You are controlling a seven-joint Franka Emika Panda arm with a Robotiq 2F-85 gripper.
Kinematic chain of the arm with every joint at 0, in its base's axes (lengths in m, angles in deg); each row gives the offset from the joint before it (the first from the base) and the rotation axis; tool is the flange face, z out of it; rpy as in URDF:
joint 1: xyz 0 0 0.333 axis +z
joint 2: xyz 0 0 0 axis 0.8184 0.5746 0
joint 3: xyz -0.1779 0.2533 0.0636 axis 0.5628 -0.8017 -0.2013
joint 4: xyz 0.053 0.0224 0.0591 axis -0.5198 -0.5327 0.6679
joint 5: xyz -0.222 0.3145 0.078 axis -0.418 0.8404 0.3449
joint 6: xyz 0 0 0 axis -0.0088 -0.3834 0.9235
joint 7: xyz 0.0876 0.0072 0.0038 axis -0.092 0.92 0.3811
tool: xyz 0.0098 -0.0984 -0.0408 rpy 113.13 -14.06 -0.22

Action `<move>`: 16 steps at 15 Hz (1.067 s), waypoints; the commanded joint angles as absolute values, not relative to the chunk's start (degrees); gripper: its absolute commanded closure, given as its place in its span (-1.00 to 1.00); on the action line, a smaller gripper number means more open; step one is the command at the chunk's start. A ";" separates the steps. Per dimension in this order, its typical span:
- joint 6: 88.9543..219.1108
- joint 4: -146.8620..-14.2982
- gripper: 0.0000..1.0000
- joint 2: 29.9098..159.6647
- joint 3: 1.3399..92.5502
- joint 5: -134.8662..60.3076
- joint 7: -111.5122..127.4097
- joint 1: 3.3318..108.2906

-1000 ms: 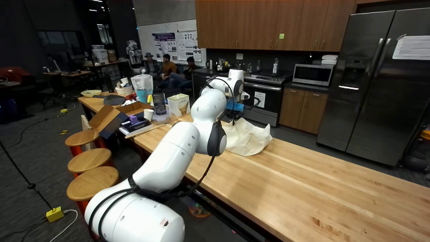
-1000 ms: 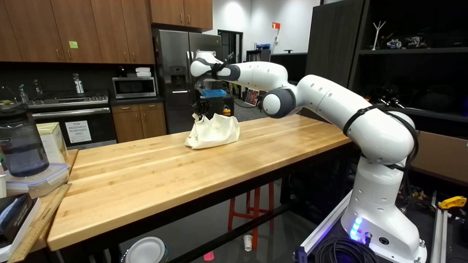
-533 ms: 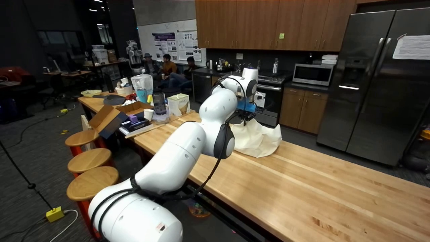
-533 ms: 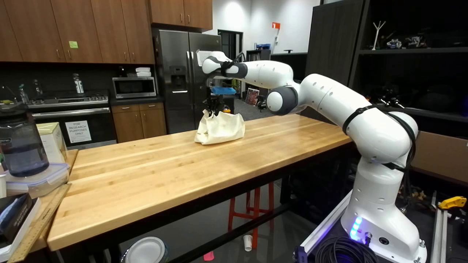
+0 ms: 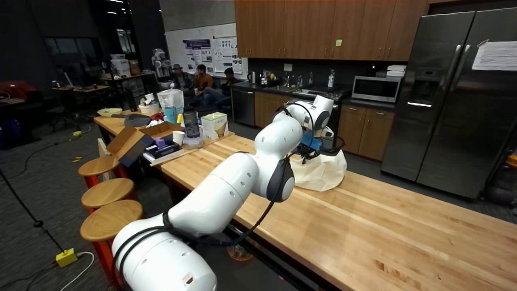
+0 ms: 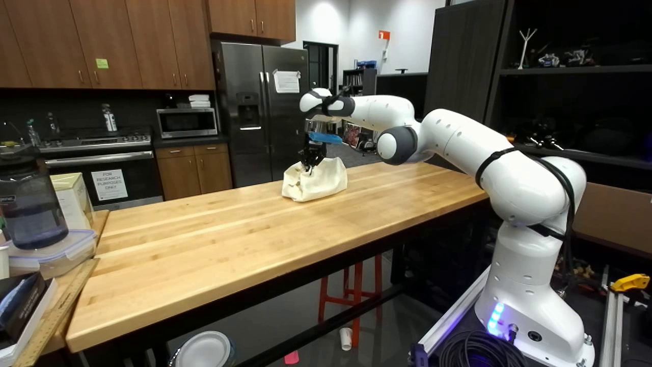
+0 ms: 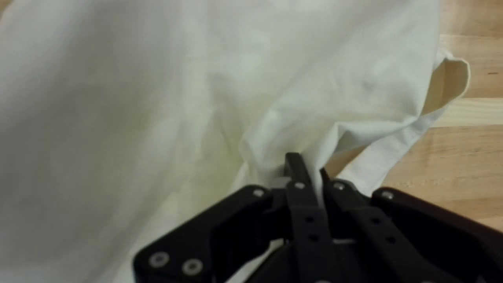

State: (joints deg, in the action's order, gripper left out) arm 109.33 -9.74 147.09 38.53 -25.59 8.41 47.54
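In an exterior view, the white arm [image 5: 210, 190] is spanning part of a butcher-block table [image 5: 383, 218], and its pincer [image 5: 305, 157] is sitting near three o'clock from the view's middle, against the upper side of a cream cloth bag [image 5: 325, 176]. The bag is resting crumpled on the table at four o'clock. The step in hand is apparently the handling of this bag by one pinched fold while the table is bearing most of its weight.

In an exterior view, the bag [image 6: 324, 181] is occupying the centre, with a refrigerator [image 6: 265, 112] standing behind it between ten and eleven o'clock and the robot's base [image 6: 532, 295] resting at four. Below a blue pad [image 6: 326, 138], the pincer is pointing downward and touching the fabric toward eleven o'clock of the bag's middle. A next move is probably calling for a steady pinch and a gentle pace, since such limp cloth is liable to be slipping or bunching.

In the wrist view, the pincer is occupying the six o'clock side. Its fingers [image 7: 294, 166] are standing almost together, and a thin fold of the bag is running up between them, so it is gripping the cloth rather than merely touching it. A strap [image 7: 393, 151] is lying between two and three o'clock from the fingertips; whether it is touching a finger is not showing clearly.
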 commanded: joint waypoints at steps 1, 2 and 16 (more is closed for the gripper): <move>104.41 -8.25 0.98 148.88 36.98 -22.91 5.83 45.01; 102.50 -8.36 0.98 149.02 36.81 -22.39 4.99 44.45; 76.91 -10.12 0.98 148.25 36.18 -17.57 -8.16 41.75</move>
